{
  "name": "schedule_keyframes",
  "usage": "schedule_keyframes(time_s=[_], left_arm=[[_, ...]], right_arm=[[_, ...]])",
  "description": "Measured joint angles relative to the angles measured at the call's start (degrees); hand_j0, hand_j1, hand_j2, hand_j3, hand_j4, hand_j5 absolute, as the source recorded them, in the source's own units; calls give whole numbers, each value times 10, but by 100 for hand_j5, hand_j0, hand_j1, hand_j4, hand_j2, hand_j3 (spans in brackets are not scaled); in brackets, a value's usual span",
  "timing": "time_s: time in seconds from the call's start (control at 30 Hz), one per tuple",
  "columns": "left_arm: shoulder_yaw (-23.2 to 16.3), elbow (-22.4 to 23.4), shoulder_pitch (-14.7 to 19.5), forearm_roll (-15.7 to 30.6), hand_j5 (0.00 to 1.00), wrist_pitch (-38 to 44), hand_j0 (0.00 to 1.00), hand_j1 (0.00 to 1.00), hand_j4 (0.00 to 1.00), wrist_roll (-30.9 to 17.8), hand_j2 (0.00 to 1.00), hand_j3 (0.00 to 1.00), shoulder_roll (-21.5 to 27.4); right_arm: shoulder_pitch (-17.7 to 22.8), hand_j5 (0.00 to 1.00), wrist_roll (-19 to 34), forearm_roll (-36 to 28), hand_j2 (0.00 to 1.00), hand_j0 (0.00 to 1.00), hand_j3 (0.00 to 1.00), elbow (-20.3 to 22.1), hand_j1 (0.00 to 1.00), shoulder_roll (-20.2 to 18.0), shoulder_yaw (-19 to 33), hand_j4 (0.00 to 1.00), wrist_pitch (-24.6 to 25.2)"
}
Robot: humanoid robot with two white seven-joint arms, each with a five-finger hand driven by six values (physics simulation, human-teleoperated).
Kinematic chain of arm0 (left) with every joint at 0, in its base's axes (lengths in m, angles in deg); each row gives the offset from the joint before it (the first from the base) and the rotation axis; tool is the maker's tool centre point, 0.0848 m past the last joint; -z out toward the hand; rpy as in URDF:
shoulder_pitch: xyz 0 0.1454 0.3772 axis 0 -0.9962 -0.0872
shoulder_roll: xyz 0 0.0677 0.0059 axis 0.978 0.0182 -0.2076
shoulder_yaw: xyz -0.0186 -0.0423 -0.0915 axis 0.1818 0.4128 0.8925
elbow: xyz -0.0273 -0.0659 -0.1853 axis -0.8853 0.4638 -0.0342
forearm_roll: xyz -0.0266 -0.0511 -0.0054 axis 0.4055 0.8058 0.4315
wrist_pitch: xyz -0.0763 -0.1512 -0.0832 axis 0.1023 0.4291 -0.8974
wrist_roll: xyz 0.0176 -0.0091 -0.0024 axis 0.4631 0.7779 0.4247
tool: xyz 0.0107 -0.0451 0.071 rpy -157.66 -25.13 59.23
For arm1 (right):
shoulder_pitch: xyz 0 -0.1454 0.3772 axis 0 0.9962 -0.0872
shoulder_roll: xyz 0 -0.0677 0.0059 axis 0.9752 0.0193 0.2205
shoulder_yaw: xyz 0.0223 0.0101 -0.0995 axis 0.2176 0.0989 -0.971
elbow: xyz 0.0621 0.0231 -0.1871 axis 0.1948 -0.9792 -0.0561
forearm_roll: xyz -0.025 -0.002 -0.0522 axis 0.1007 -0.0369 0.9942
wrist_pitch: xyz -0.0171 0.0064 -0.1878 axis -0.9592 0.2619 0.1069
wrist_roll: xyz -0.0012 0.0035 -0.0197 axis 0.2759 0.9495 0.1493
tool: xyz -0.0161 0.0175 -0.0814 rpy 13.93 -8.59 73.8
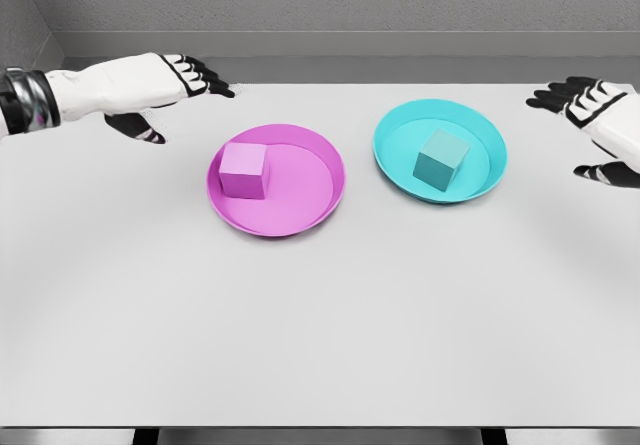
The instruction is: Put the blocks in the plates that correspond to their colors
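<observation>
Since both blocks already sit in plates of their own color, we judge the sorting done as far as this view shows. Our left hand [165,80] hovers over the white worktop [320,335] with its fingers spread and relaxed, holding nothing; the magenta plate [310,210] lies just to its right and nearer to us, with the magenta block [244,171] resting inside it on the side closest to that hand. Our right hand [590,115] is likewise open and empty at the far right edge; the cyan plate [480,180] lies to its left, and the teal block [441,160] sits near that plate's middle. No loose block remains on the worktop, so we see nothing left to place.
</observation>
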Motion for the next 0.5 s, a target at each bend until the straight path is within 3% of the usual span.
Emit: schedule_keyframes(time_s=[0.13, 0.23, 0.5], left_arm=[[12, 1, -27, 15, 100, 0, 100, 100, 100, 1, 100, 100, 39], [34, 3, -78, 35, 100, 0, 100, 100, 100, 0, 100, 100, 68], [72, 6, -82, 49, 100, 0, 100, 100, 100, 0, 100, 100, 93]], right_arm=[[21, 99, 9, 0, 99, 99, 99, 18, 99, 18, 7, 99, 0], [27, 99, 11, 0, 99, 99, 99, 29, 99, 24, 11, 99, 0], [33, 100, 15, -1, 100, 100, 100, 42, 100, 27, 23, 100, 0]])
